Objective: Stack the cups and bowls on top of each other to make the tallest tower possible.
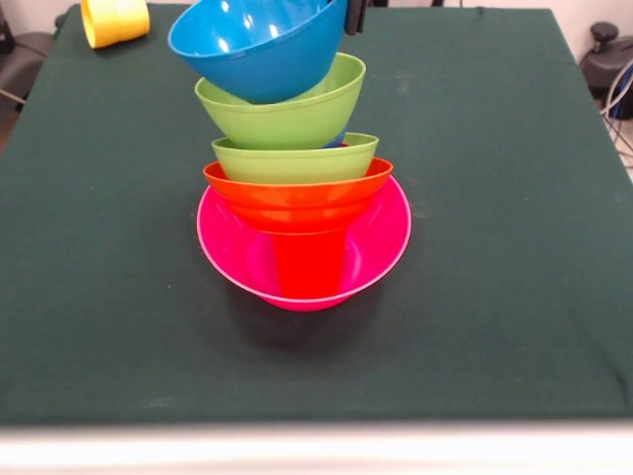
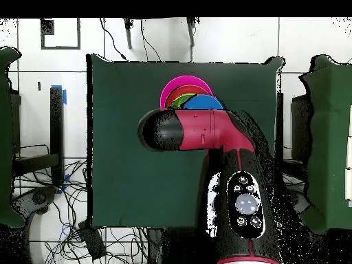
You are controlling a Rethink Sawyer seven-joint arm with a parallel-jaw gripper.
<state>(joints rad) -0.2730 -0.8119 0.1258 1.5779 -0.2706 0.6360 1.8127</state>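
— Five bowls are seen piled mid-table: the pink bowl (image 1: 227, 259) as base, a red cup (image 1: 309, 265) standing inside it, then the orange bowl (image 1: 297, 196), two lime green bowls (image 1: 287, 158), and the light blue bowl (image 1: 259, 49), tilted, on top.

— And the gripper (image 1: 353, 15)?

— Only a dark sliver is shown at the blue bowl's rim; its grip cannot be told. From overhead, most of the tower (image 2: 185, 95) is hidden by the arm (image 2: 199, 130). A yellow cup (image 1: 115, 20) lies at the far corner, cut off.
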